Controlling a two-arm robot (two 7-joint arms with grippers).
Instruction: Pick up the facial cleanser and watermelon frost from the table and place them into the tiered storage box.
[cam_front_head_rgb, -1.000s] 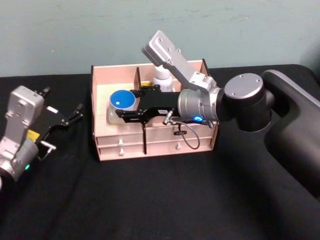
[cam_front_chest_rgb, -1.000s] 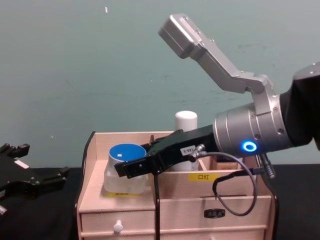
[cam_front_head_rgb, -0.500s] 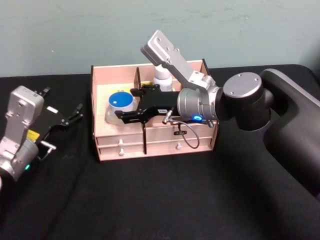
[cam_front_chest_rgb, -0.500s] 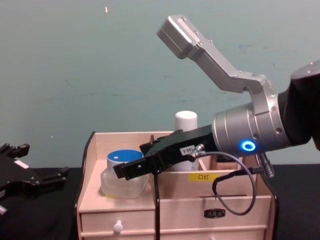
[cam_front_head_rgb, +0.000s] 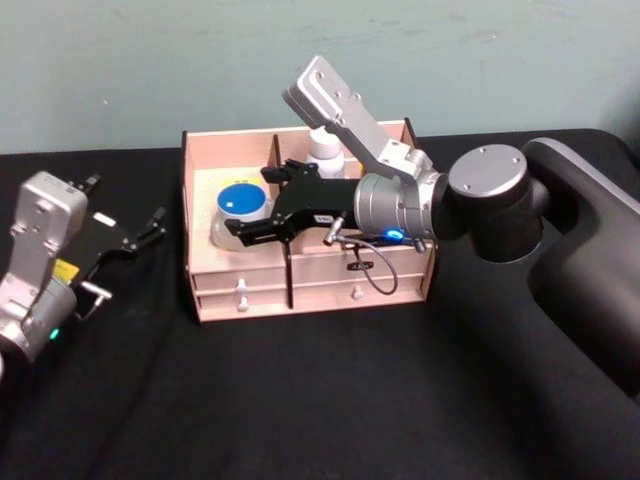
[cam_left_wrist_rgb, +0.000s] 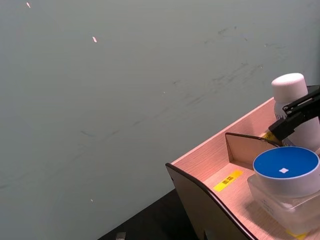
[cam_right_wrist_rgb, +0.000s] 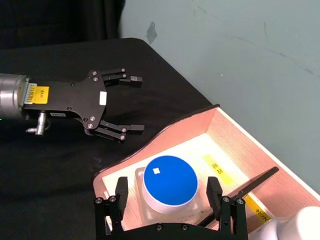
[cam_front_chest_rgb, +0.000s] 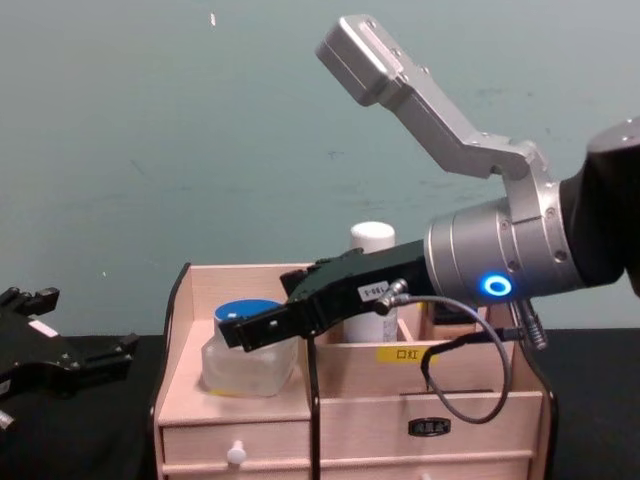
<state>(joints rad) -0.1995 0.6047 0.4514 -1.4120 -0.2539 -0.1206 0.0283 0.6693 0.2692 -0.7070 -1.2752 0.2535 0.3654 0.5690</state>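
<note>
Blue-lidded jar (cam_front_head_rgb: 243, 203) sits in left compartment of tiered storage box (cam_front_head_rgb: 240, 283). Right gripper (cam_right_wrist_rgb: 170, 202) just above it, fingers spread wide, clear of jar. Left gripper (cam_front_head_rgb: 150, 228) parked over table (cam_front_head_rgb: 330, 400), spread open.

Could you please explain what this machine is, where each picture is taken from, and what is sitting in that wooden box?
This is a robot with two arms, each ending in a two-fingered gripper. One picture comes from a camera on its head, one from its chest, and one from each wrist.

On the black table stands the tiered storage box, a pale-wood organiser with drawers. In its left compartment sits a clear jar with a blue lid; a white bottle stands in the compartment behind.

The right gripper hangs just above the jar with its fingers spread open on either side, gripping nothing, so the jar rests in the box by itself. The left gripper is parked over the table to the left of the box, open and empty.
</note>
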